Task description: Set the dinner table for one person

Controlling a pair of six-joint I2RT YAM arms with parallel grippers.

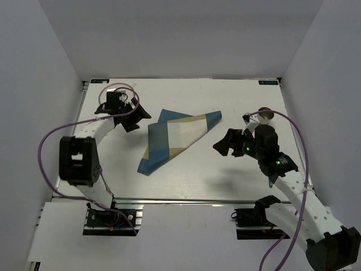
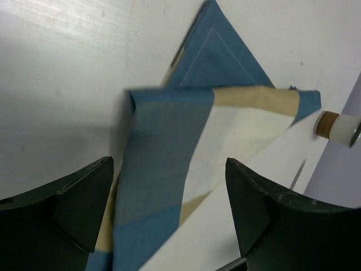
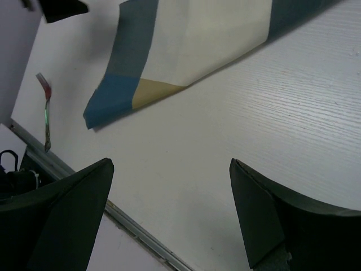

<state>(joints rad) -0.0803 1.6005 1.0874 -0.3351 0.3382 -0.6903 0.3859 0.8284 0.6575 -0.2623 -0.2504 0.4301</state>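
With the folded placemat (image 1: 175, 138) askew at centre frame on the dinner table (image 1: 186, 180), the left gripper (image 1: 137, 119) and right gripper (image 1: 224, 142) hovered beside it, fingers apart, so mat-laying seemingly remained, needing a corner pinched and spread.

White arms (image 1: 93, 131), black joints (image 1: 76, 161), purple cables (image 1: 40, 152) (green lights (image 1: 246, 148)).

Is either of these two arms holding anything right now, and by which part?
Nothing is held. The left fingers and right fingers stand open and empty. The folded blue-and-tan checked cloth placemat lies free on the white dinner table.
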